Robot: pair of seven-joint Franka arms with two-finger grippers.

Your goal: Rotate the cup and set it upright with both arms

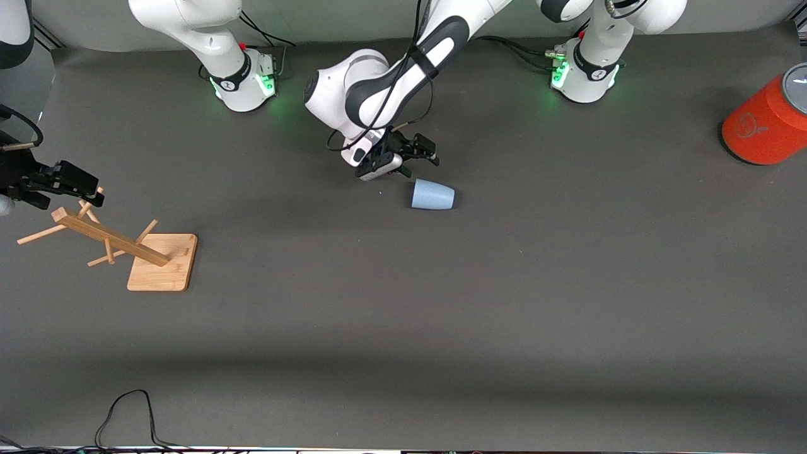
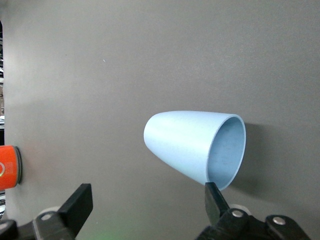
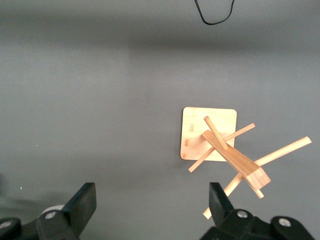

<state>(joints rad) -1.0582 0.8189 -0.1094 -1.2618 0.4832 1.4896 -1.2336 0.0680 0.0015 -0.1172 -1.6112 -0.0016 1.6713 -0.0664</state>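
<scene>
The cup (image 1: 432, 194) is seen lying on its side mid-table. The left gripper (image 1: 418, 157), spread, hangs at its 11 o'clock. The right gripper (image 1: 63, 189), spread, seemingly waits above the wooden rack (image 1: 120, 243).

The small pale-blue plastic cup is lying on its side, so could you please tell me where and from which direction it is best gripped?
Probably across the side wall of the small pale-blue plastic cup, coming down from above. It lies on its side on the grey table, so its smooth tapered wall faces up. The open left gripper hovers beside it; the open right gripper waits over the wooden peg rack.
</scene>
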